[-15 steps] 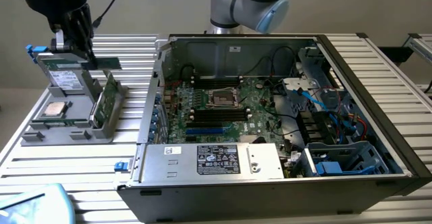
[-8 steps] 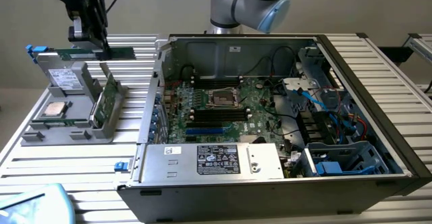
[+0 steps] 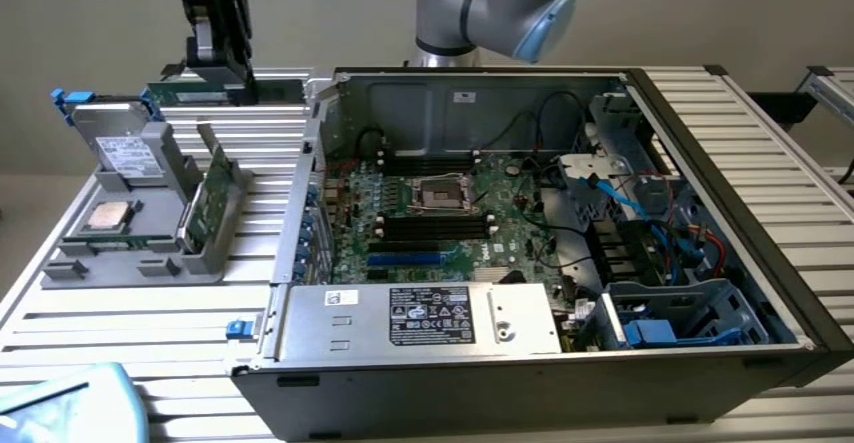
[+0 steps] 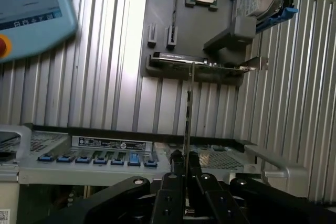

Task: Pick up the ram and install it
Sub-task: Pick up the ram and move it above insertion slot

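The ram (image 3: 224,92) is a slim green stick held level in the air, past the back left corner of the open computer case (image 3: 302,225), on the exterior view's left. My gripper (image 3: 230,75) comes down onto its top edge and is shut on it. In the wrist view the ram (image 4: 187,106) appears edge-on as a thin line running out from between my black fingers (image 4: 173,182), with the gripper (image 4: 185,165) closed around its middle. The black memory slots (image 3: 430,226) lie on the motherboard (image 3: 507,188) inside the case, beside the processor socket (image 3: 439,193).
A grey fixture tray (image 3: 80,263) on the exterior view's left holds a silver processor chip (image 3: 107,217), a hard drive (image 3: 127,153) and an upright green card (image 3: 206,208). A power supply (image 3: 420,315) fills the case's front. A pale blue teach pendant (image 3: 67,403) lies at the near left corner.
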{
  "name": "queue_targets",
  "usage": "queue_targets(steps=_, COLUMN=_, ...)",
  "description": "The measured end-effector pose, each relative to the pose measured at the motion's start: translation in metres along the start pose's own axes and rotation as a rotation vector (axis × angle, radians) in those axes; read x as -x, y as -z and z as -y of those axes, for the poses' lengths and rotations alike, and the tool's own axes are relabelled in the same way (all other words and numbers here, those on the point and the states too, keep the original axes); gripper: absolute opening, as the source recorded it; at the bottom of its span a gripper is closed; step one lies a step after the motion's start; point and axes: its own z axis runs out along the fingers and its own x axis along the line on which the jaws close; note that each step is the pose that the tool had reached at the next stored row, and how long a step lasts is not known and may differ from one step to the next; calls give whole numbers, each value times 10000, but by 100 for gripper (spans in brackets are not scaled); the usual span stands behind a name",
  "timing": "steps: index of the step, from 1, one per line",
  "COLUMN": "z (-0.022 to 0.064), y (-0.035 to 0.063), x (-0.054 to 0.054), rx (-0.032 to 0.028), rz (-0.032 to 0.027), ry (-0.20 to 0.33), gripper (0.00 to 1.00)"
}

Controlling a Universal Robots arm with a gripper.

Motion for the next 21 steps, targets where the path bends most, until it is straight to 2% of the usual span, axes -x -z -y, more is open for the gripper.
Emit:
queue_targets(steps=3, z=136, y=13, x=-12, rx=-3, rz=37, ry=3, gripper=14)
queue_targets(steps=15, z=677, y=52, x=-64, rx=-6, rz=38, ry=3, gripper=14)
queue_targets(steps=18, z=802, y=60, x=-76, rx=-3, rz=4, ry=1, gripper=14)
queue_targets(steps=21, z=911, y=66, x=-87, rx=-1, rz=-68, ry=-3, gripper=14)
